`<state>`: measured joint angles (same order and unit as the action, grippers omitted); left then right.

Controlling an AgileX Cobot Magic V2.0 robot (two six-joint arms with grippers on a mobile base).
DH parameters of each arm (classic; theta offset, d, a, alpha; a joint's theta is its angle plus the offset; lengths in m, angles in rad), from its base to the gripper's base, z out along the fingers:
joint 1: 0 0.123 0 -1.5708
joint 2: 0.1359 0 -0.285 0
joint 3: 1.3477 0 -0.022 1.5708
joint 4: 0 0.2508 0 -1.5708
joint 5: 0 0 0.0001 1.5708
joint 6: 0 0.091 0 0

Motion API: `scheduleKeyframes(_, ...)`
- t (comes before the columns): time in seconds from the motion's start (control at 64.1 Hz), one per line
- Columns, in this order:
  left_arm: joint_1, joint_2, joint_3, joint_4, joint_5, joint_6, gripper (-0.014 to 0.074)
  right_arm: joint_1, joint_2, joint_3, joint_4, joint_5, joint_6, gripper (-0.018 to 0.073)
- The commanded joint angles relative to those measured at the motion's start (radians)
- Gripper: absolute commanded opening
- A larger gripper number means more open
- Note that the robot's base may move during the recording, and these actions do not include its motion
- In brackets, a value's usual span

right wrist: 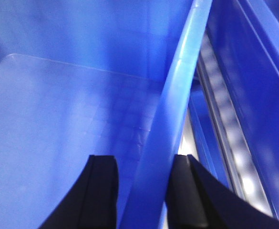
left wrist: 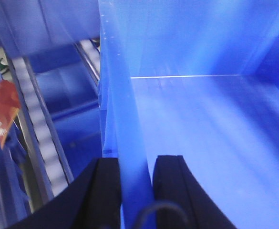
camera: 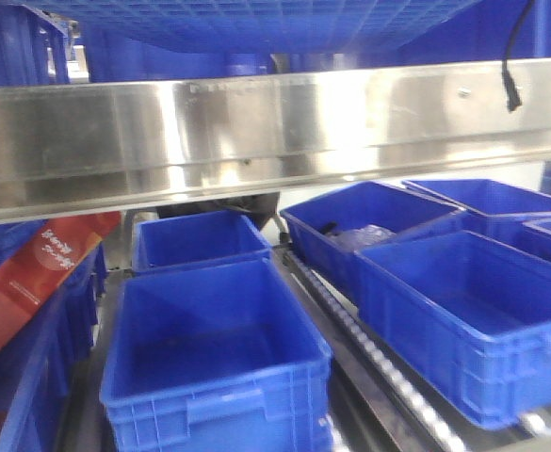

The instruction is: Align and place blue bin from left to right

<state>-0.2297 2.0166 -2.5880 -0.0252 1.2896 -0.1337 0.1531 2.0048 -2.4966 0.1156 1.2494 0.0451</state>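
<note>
Left end effector (left wrist: pixel 137 164): black fingers clamped across a side wall of the blue bin (left wrist: pixel 201 124), one inside, one outside.
Right end effector (right wrist: pixel 144 162): clamped the same way on the opposite wall.
Blue bin: held above the steel rail (camera: pixel 275 132), its grid underside at the top of the front view and its floor bare.
Smaller bins (camera: pixel 214 358): in rows on roller tracks (camera: pixel 388 372) below the rail.
Rear middle bin (camera: pixel 388 202): holds crumpled clear plastic (camera: pixel 362 235).

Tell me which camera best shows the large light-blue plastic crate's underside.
Exterior front-facing view: the square-grid underside of the light-blue crate spans the top. Of the crate, the wrist views show only the interior and the walls the left hand and right hand grip.
</note>
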Motion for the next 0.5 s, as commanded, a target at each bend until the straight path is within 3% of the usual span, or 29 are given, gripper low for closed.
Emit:
scheduleKeyframes(0.0,-0.027,-0.040,-0.020,-0.145,-0.069,0.021,-0.0111,0.010,-0.013,-0.014,0.056,-0.113,0.016,-0.0070)
scheduleKeyframes(0.484,-0.027,-0.040,-0.020,-0.145,-0.069,0.021,-0.0111,0.010,-0.013,-0.014,0.056,-0.113,0.016,-0.0070)
